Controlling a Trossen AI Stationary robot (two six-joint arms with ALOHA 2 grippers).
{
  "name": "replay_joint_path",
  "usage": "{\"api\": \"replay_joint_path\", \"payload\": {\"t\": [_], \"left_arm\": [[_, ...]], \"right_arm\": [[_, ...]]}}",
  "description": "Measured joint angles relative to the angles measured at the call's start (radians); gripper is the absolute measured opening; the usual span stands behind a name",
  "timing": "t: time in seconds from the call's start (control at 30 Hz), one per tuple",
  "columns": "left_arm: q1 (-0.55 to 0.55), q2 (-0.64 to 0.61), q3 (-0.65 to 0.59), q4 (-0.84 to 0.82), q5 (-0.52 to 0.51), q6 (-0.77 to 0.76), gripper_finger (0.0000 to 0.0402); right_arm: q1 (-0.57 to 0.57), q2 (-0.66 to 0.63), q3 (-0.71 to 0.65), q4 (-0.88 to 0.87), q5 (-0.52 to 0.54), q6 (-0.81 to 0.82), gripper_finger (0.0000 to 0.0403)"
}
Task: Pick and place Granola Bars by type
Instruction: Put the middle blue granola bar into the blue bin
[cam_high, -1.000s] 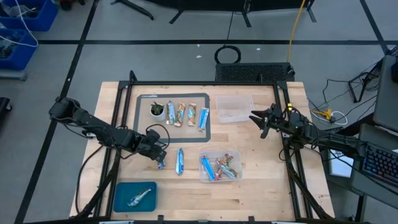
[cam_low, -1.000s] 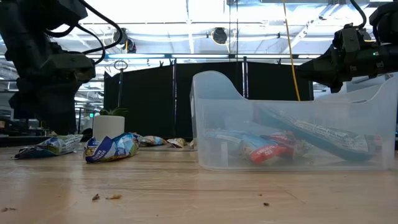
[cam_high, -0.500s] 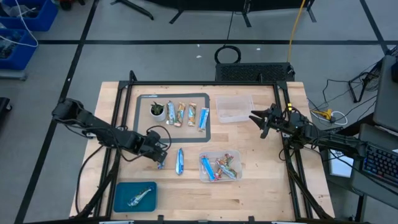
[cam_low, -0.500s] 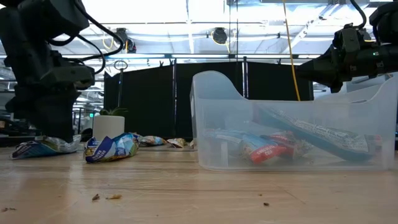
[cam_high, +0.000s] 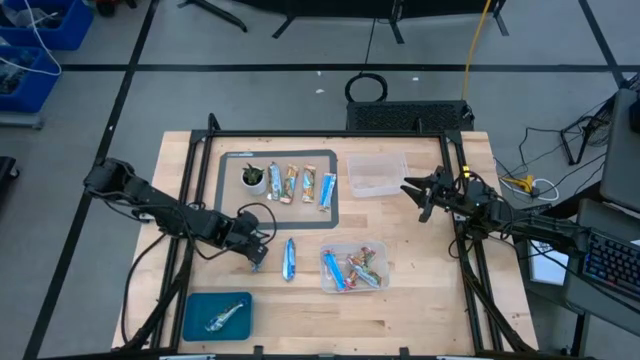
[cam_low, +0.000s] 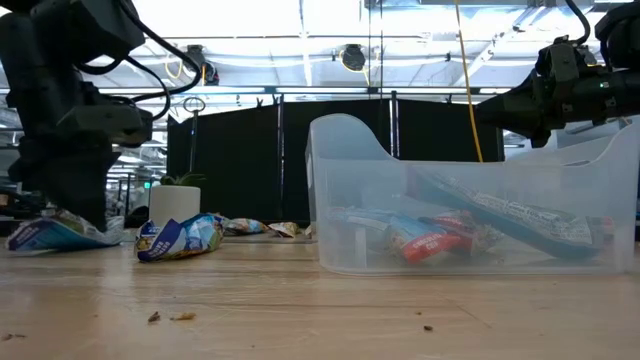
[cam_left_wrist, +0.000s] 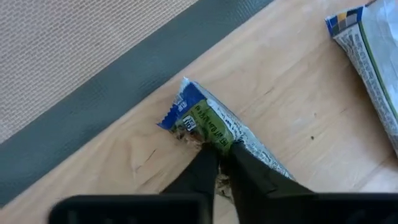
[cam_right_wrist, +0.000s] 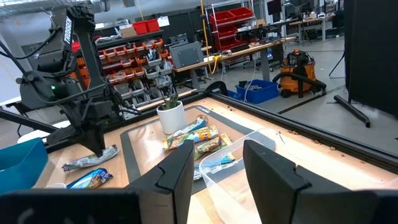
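Granola bars lie in several groups on the pale wooden worktop (cam_high: 420, 290), all slim packets in crinkled, shiny wrappers. Four bars (cam_high: 298, 184) lie side by side on a beige mat (cam_high: 232, 180) with a dark grey border, next to a small white round cup (cam_high: 254, 179) holding a green plant. A clear, thin-walled plastic tub (cam_high: 353, 269) with rounded corners holds a loose heap of bars in blue, red and orange wrappers. A second clear tub (cam_high: 376, 174) stands beside the mat; it is empty. A teal tray (cam_high: 216, 315) near the front edge carries one silvery bar (cam_high: 226, 315). One blue-white bar (cam_high: 289, 258) lies bare on the wood between the mat and the filled tub.

The left tool (cam_left_wrist: 219, 169) is down at the worktop just off the mat's border, its dark fingers clenched on the end of a blue, green and white bar (cam_left_wrist: 214, 126), whose wrapper is puckered at the pinch and lifts off the wood at its far end.

The right tool (cam_high: 418, 197) hangs above the worktop near the second tub, fingers apart, grasping nothing.
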Motion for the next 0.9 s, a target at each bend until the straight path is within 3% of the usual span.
{"api": "replay_joint_path", "payload": {"t": [0.07,0.4,0.67,0.8,0.9], "left_arm": [[0.0,0.0,0.0,0.0,-0.001,0.034,0.0012],[-0.027,-0.008,0.004,-0.01,-0.129,0.137,0.0005],[-0.068,-0.05,0.061,-0.009,-0.172,0.215,0.0005],[-0.112,-0.074,0.089,0.014,-0.211,0.311,0.0005],[-0.172,-0.086,0.096,0.105,-0.205,0.464,0.0005]], "right_arm": [[0.0,0.0,0.0,0.0,0.0,0.0,0.013],[0.0,0.0,0.0,0.0,0.0,0.0,0.013],[0.0,0.0,0.0,0.0,0.0,0.0,0.013],[0.0,0.0,0.0,0.0,0.0,0.0,0.013],[0.0,0.0,0.0,0.002,0.0,0.0,0.013]]}}
